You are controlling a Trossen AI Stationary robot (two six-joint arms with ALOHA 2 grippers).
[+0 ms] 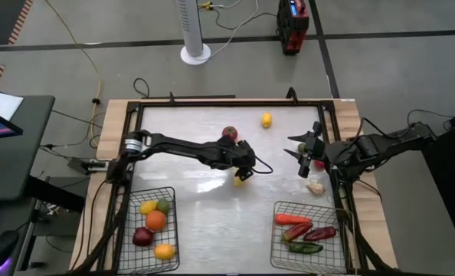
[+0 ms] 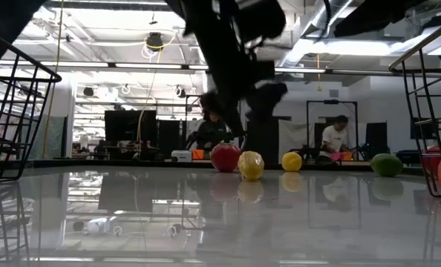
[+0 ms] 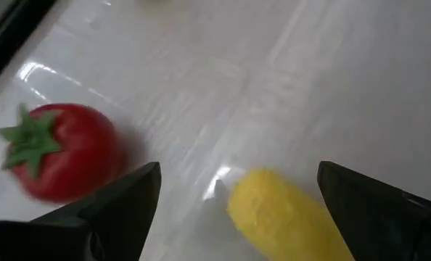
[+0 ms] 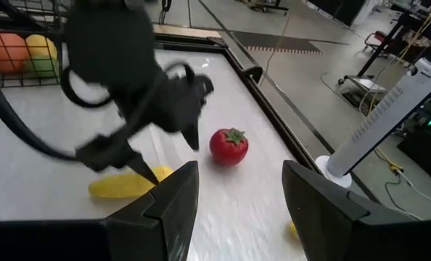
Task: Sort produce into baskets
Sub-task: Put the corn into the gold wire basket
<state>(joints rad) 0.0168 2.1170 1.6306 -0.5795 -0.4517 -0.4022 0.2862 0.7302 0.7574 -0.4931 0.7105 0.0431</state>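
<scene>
1. Mid-bench, my left fingers [image 3: 230, 217] hang spread wide astride the yellow corn [image 3: 284, 217], its long axis pointing forward between them.
2. My right fingers [image 1: 302, 157], part-open and empty, wait by the right edge.

A white tower fan [image 1: 194, 31] stood on the floor beyond the table [image 1: 212, 218] — beside it a red-and-black device [image 1: 292, 25], with cables [image 1: 90, 61] trailing across the floor.

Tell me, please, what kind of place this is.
Probably a robotics lab in a large open workshop: a framed white table on a concrete floor with loose cables, ceiling strip lights, and people at desks beyond it.
</scene>
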